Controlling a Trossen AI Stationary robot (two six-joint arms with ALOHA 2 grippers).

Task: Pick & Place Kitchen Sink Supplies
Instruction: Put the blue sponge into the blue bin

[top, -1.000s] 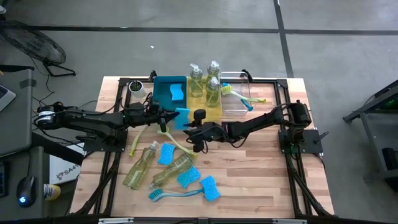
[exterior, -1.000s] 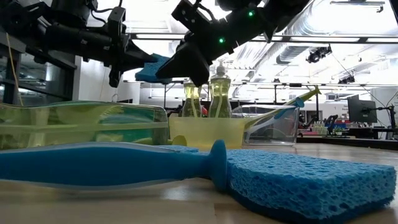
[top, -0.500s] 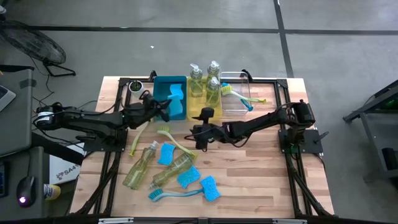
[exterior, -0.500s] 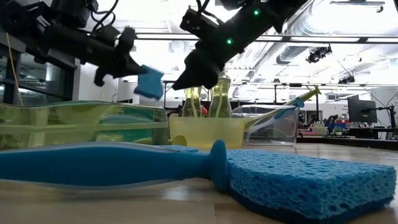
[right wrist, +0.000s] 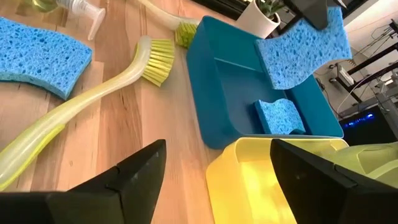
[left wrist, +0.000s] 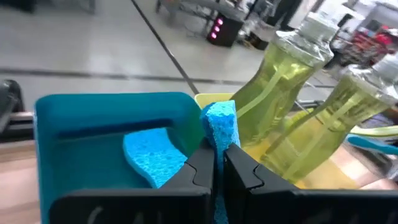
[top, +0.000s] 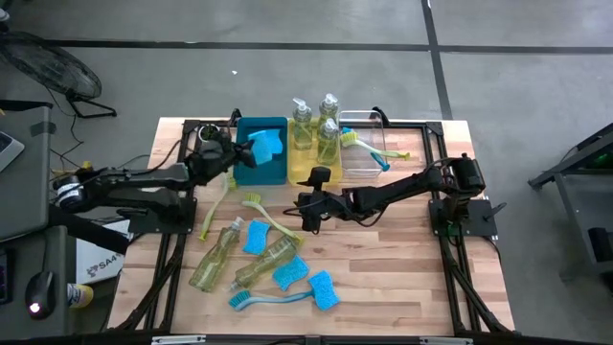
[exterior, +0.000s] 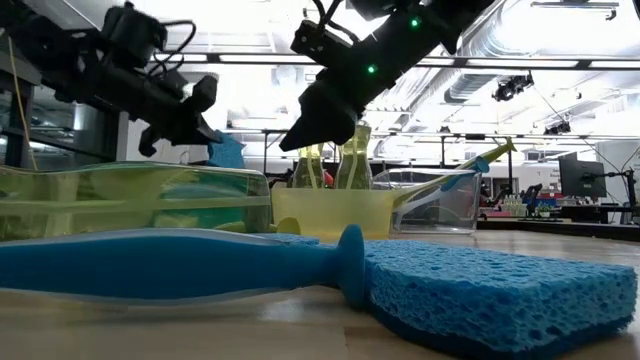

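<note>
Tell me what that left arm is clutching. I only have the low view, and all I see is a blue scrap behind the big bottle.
Observer: The left gripper is shut on a blue sponge, pinched on its edge.
Operator: Where is it hanging?
Observer: Over the blue bin, where another sponge already lies inside.
Operator: And the other arm?
Observer: The right gripper is open and empty, above the table by the yellow bin.
</note>
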